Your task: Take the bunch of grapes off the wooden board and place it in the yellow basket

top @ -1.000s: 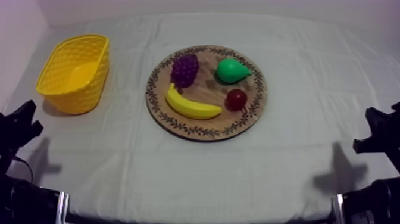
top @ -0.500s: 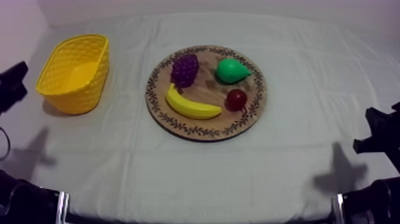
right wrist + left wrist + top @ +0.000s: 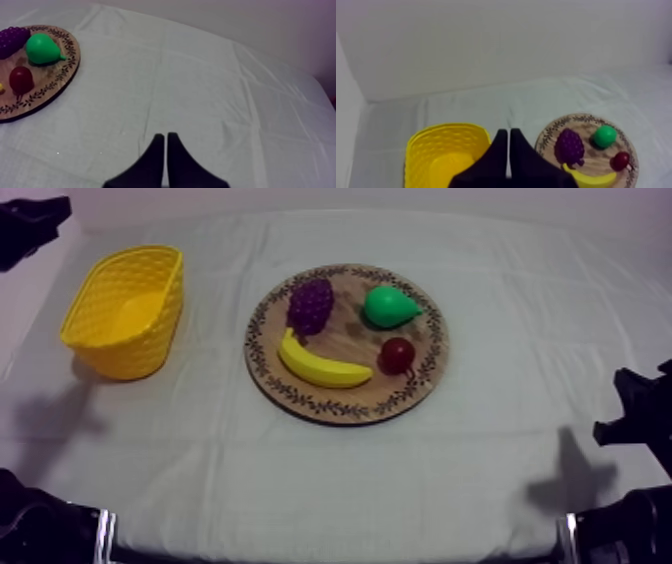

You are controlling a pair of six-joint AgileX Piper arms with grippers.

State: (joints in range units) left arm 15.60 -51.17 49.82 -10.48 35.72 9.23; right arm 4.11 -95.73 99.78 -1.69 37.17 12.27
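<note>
Two grippers, both closed on nothing: the right gripper (image 3: 165, 135) has its black fingers pressed together into a narrow wedge over bare cloth (image 3: 300, 478) at my right side of the table, well apart from the fruit. The left gripper (image 3: 508, 131) is pinched the same way, raised and pointing between the yellow basket (image 3: 421, 155) and the wooden board (image 3: 548, 137). On the board, the banana (image 3: 322, 364) comes nearest, lying across the near-left part, with the small red fruit (image 3: 398, 354) to its right. Beyond them sit the bunch of grapes (image 3: 311, 305) on the far-left part of the board and the pear (image 3: 390, 306) on the far-right part, with a clear gap between the two. The banana's upper end lies just beside the narrow tip of the bunch; I cannot tell whether they touch. The basket stands apart from the board at my left, with no fruit in it that I can see, so the grapes are not yet moved. As a toy, the bunch is probably light and fairly stiff, moulded in one knobbly piece. Weight should be no worry, but the rounded bumps may let smooth fingers slide. I judge the best hold to be from above, across the broad far part of the bunch. The fingers would be opened wide first, set on its two flanks away from the banana's end, and closed gently until the bumps seat.
</note>
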